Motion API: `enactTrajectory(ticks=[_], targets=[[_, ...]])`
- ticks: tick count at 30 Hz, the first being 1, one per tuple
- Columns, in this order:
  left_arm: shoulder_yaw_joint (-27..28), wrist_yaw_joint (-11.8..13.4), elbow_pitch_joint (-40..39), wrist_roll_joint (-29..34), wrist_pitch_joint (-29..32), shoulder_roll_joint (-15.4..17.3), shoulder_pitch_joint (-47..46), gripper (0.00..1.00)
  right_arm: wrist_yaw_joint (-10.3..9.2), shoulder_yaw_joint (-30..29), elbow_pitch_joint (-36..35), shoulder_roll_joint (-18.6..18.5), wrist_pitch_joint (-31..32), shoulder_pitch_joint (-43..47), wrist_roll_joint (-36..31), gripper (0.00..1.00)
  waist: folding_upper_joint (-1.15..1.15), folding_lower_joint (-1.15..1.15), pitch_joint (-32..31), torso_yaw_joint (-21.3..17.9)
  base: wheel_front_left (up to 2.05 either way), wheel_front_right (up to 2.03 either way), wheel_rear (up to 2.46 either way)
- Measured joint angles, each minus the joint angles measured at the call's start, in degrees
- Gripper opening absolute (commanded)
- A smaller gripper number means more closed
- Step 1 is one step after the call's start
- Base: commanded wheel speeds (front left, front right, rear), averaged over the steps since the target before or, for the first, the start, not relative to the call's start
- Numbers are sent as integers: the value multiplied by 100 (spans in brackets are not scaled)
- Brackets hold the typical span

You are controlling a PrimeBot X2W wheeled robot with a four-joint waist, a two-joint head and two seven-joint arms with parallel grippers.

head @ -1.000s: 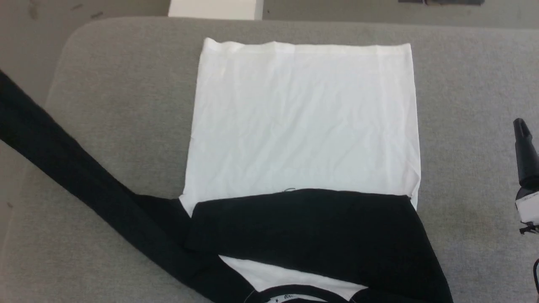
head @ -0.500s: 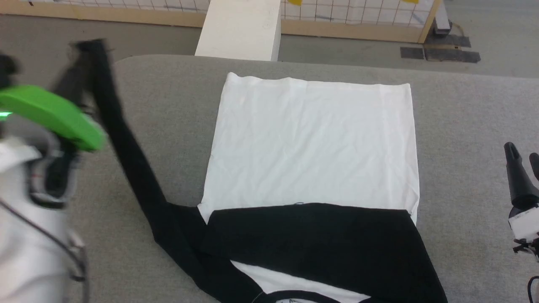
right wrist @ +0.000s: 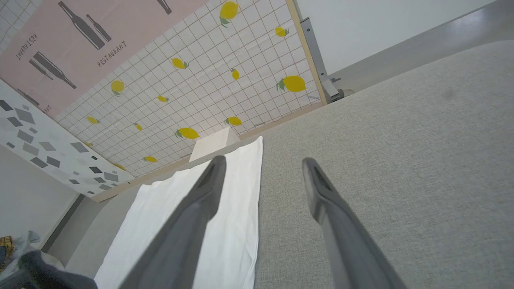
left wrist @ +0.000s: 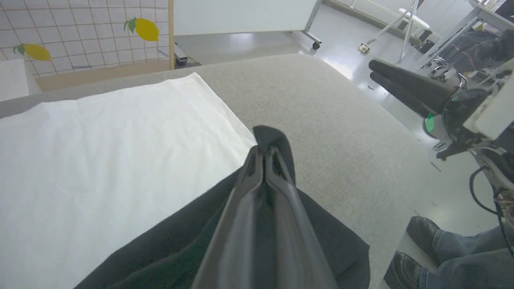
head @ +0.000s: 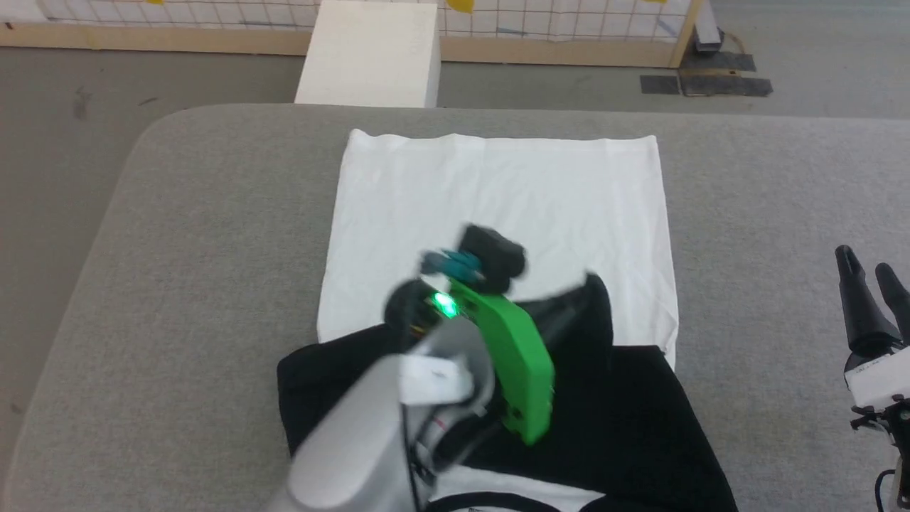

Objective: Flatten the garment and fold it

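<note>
The garment [head: 498, 199] lies flat on the grey padded table [head: 178, 235], white body spread toward the far edge, one black sleeve [head: 640, 419] folded across its near part. My left gripper [head: 591, 293] hangs over the garment's middle right, shut on the end of the other black sleeve [left wrist: 277, 142], which trails back under the fingers [left wrist: 257, 188]. In the left wrist view the white body [left wrist: 100, 160] lies to the left. My right gripper [head: 866, 274] stands open off the garment's right side; its fingers [right wrist: 209, 188] are apart over bare table, with the garment [right wrist: 229, 224] to its left.
A white block [head: 370, 57] stands on the floor beyond the table's far edge, before a tiled lemon-print partition [right wrist: 180, 88]. A person's shoes and jeans [left wrist: 425, 241] are beside the table's right side. The table's left corner is rounded [head: 149, 135].
My left arm has swung the black sleeve from far out on the left up and over the garment, toward its right side. The head camera has tilted up. The right gripper has stayed open.
</note>
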Motion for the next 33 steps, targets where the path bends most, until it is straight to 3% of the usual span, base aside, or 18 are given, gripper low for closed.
enactTrajectory(ticks=[5,10,15,20,21,22,26,33], targets=[[-862,-2,609,19,-219,-78,-8,0,-1,54,80,-1,-84,-1,52,100,0,0,95,-215,0,0,0],[-1216,3,973,53,-594,-86,-213,0,-1,76,119,-1,-149,-1,76,100,0,0,201,-399,0,0,0],[-1912,0,1308,-120,-495,-98,-252,0,-1,90,138,-2,-191,-1,77,100,0,0,283,-529,0,0,0],[-2267,0,1604,-475,-126,-98,-138,0,0,96,155,-1,-200,-1,77,100,0,0,286,-558,0,0,0],[-2296,0,1603,-591,-45,-99,-101,38,-1,84,155,-2,-200,-1,76,100,0,0,283,-542,0,0,0],[-2317,0,1594,-704,48,-99,-87,100,-1,81,155,-3,-199,-1,75,100,0,0,278,-523,0,0,0],[-2108,22,1292,-1266,205,-98,-81,100,-1,78,156,-2,-198,0,74,100,0,0,240,-436,0,0,0],[-962,358,315,-1946,-124,-16,-225,100,-1,118,179,-2,-166,7,73,100,0,0,97,-205,0,0,0]])
